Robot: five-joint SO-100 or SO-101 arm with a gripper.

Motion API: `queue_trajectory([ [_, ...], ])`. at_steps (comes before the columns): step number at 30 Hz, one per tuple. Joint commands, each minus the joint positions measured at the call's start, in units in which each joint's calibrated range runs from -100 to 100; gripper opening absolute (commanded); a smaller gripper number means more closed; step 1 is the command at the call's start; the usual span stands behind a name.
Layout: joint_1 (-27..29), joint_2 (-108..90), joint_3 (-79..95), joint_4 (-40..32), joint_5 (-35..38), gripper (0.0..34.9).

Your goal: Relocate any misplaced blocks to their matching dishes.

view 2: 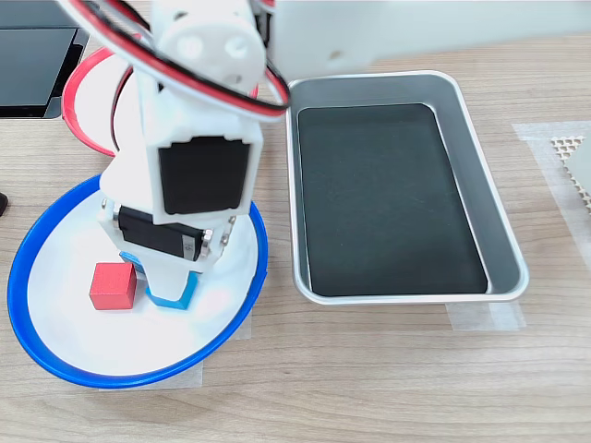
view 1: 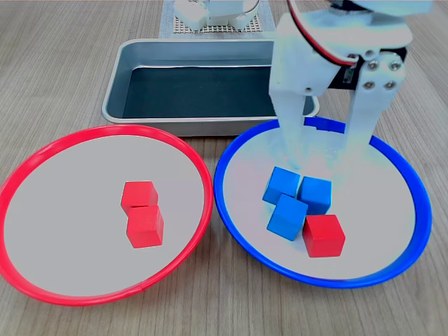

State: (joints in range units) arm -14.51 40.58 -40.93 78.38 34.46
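Two close, high cameras looking down on one tabletop.
The first exterior view faces the arm's base at 12 o'clock; the second exterior view looks from the opposite side; both share the blue-rimmed dish (view 1: 413, 203) (view 2: 28, 268) and metal tray (view 1: 119, 84) (view 2: 499, 221).

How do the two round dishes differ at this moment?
The red-rimmed dish holds two red cubes; the blue-rimmed dish holds three blue cubes plus one red cube. The gripper hangs over the blue-rimmed dish, not the red-rimmed one. Both are shallow with pale grey insides.

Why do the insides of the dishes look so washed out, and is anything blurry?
In the first exterior view, flat bright light bleaches the blue-rimmed dish and the gripper looks soft. In the second exterior view, the dish glares white; the metal tray is sharp.
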Motion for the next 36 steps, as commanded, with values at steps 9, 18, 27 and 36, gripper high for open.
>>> queue_trajectory([
  [9,2.04,-0.88,-6.91,0.73,2.34,11.3],
  [18,3.08,0.32,-10.92,-3.89,9.13,12.0],
  [27,4.4,7.57,-16.56,-11.57,14.99,12.9],
  [36,5.15,11.91,-20.84,-12.39,16.17,13.3],
])
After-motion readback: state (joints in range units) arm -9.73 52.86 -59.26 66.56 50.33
